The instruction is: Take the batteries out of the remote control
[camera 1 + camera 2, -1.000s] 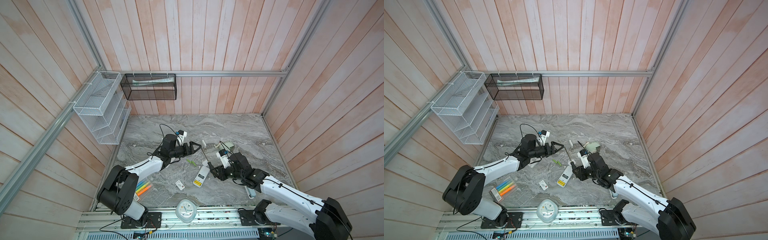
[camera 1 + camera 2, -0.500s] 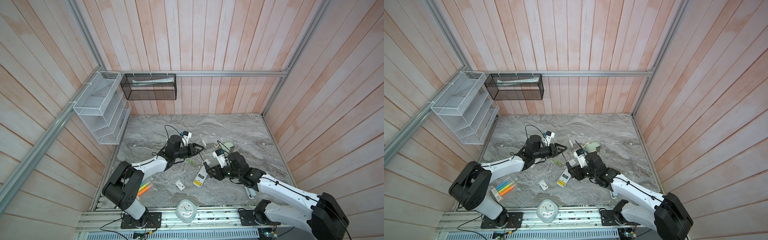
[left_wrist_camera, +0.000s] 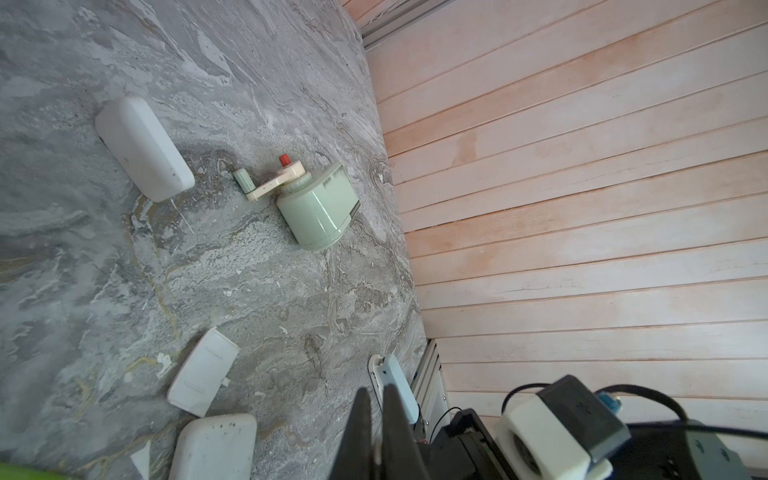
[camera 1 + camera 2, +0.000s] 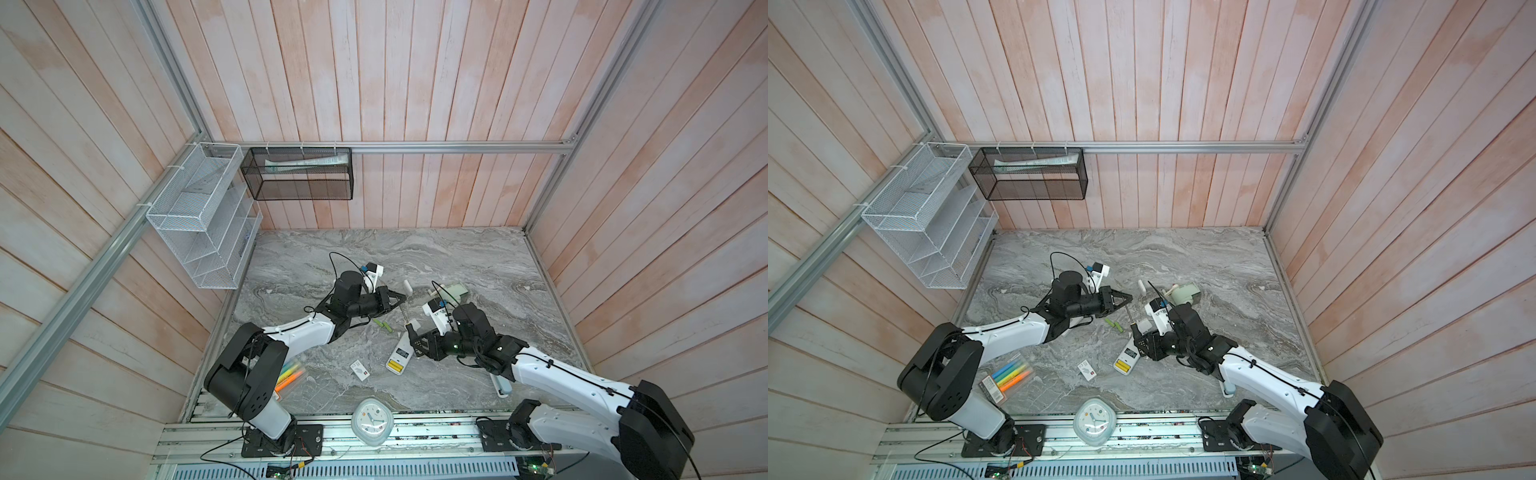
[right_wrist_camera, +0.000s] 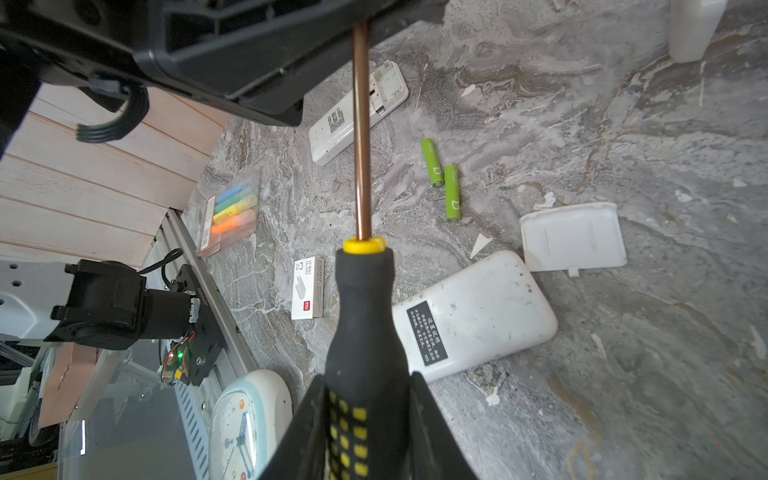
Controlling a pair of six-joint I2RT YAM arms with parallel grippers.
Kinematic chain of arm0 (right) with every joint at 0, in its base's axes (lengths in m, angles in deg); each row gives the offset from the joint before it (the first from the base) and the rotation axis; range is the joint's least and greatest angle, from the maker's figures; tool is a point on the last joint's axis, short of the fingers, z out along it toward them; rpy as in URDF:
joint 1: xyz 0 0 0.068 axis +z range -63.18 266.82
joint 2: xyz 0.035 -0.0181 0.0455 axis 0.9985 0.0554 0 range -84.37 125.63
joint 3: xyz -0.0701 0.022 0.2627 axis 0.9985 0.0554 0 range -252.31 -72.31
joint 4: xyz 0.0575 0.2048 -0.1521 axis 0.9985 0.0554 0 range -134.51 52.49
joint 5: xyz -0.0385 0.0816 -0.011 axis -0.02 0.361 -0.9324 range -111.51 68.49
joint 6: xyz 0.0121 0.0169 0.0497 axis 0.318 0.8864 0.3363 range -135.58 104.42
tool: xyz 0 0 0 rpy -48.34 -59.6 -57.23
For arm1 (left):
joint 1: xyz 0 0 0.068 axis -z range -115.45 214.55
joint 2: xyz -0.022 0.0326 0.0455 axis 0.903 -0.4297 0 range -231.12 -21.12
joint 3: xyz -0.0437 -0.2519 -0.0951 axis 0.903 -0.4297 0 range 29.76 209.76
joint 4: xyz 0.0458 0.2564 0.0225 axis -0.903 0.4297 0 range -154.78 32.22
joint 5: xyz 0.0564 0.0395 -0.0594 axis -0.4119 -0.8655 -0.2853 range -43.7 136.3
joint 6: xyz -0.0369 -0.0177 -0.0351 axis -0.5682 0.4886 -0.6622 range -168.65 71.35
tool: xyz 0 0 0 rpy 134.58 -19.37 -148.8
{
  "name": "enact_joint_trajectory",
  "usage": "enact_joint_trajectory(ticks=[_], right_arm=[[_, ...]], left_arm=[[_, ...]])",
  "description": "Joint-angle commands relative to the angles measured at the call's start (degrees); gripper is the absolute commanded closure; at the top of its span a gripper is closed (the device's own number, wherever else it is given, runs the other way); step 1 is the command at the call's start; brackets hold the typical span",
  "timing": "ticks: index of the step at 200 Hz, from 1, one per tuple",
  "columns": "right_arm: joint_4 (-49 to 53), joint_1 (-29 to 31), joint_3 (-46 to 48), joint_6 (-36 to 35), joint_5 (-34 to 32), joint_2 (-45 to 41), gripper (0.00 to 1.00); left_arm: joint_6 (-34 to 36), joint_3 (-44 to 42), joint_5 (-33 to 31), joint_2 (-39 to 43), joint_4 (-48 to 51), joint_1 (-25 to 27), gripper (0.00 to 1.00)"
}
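Nothing reads clearly from where I stand. The black label (image 5: 428, 332) on the white case (image 5: 498, 299) bears pale characters. The small white box (image 5: 307, 286) shows fine print and a red mark, and the remote control (image 5: 332, 129) dark lines, all too small to read.

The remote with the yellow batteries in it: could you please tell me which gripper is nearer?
Right. The right gripper, shut on the screwdriver, hangs close beside the remote; the left gripper is farther back, past the loose green batteries.

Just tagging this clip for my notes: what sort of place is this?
Probably a robotics test cell: two robot arms bolted to an aluminium rail, at a marble-look tabletop boxed in by wood-panel walls.
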Motion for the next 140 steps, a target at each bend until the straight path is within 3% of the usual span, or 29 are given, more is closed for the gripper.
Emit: enact_joint_trajectory(ticks=[1, 60, 84, 140], right_arm=[[-0.24, 0.08, -2.75, -0.58, -2.05, -0.2, 0.89], [3.71, 5.15, -5.5, -7.59, -14.09, -2.15, 0.52], [5.38, 7.79, -6.43, -11.15, -20.41, -3.09, 0.46], [9.52, 17.65, -8.83, -18.1, -38.68, -2.14, 0.45]], left_arm=[[1.22, -0.84, -1.43, -0.69, 1.77, -0.17, 1.0], [-6.5, -2.35, -2.98, 0.31, -2.28, -0.76, 1.0], [-10.03, -2.45, -3.34, 0.71, -2.74, -1.46, 1.0], [-17.51, -4.14, -4.21, 2.21, -7.53, -3.19, 1.0]])
